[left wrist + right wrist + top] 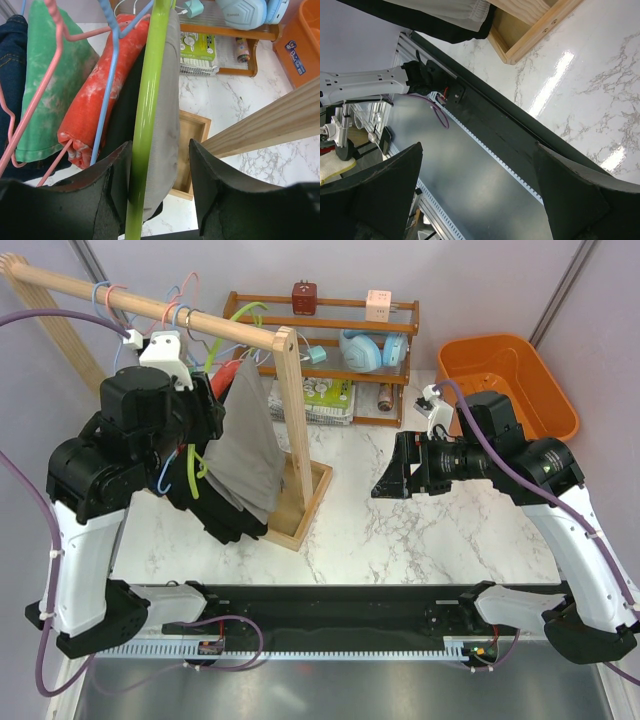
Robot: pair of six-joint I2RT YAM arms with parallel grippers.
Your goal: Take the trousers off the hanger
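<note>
Grey, soft cloth over lime-green plastic: the trousers (248, 440) draped on the hanger (145, 125), hooked to the wooden rail (70, 285) at the left side of the marble table (400, 540). Hang folded over the hanger's arm, close beside the rack's upright post, lower end above the wooden base (195, 125). In the left wrist view, lie flat against the right side of the green bar.

Left gripper (160, 145) raised to the rack, fingers (107, 190) apart, straddling hanger and trousers together. Finger at the left of that view right at the green bar; touching or only just beside, cannot tell. On the other side, a clear gap between the grey fabric and the second finger. No clamp on either thing.

Right gripper (392, 478) well apart from the rack, out over the marble near the middle of the table, turned sideways, fingers spread wide and holding nothing.

Left of the green bar on the same rail: a black garment (240, 525) just beside the trousers, then a red garment (95, 100) with a blue wire hanger (106, 100) crossing in front of it, then a green garment (50, 75). Behind the rack, a wooden shelf (225, 31) with pale blue headphones (372, 348); at the far right, an orange bin (510, 370).
</note>
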